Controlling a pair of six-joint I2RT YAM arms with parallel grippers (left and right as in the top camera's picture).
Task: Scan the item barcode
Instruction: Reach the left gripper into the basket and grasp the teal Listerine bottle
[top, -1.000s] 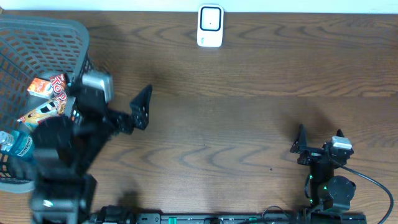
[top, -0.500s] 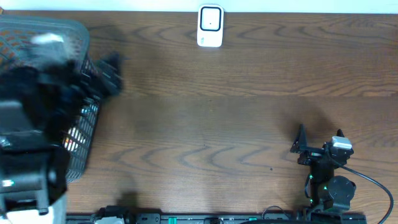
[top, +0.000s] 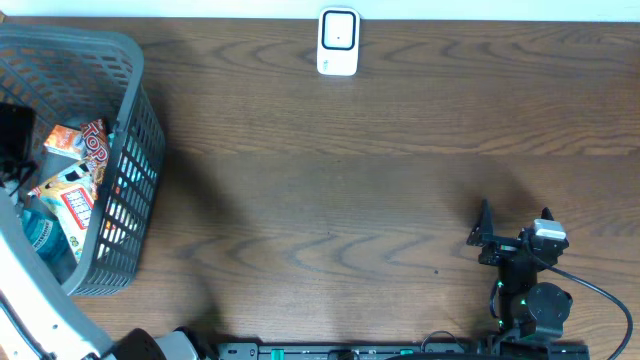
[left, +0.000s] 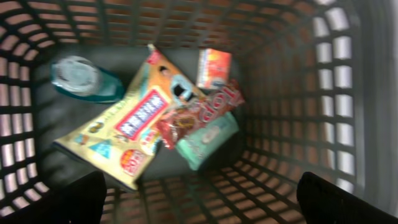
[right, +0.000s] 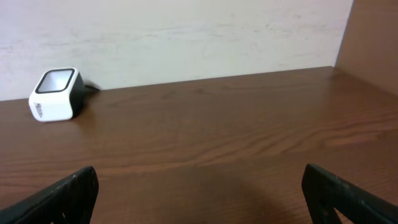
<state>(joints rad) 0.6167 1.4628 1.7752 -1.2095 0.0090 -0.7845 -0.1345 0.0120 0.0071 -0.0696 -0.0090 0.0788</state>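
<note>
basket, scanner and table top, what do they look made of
Basket: looks like grey moulded plastic, matte, going by its open lattice walls. Scanner: smooth white plastic shell with rounded corners, probably slightly glossy. Table: dark brown wood grain with a soft sheen; solid wood, veneer or laminate cannot be told.

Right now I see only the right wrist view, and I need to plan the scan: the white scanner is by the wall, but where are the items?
Observer: They lie in a grey basket at the left end of the table, well away from the scanner.
Operator: What is in it?
Observer: The left wrist view looks straight down on a yellow pouch, a red wrapper, an orange box, a green packet and a bottle.
Operator: Is the left gripper holding one?
Observer: No. The left gripper hangs open above the basket, with nothing between its fingers.
</note>
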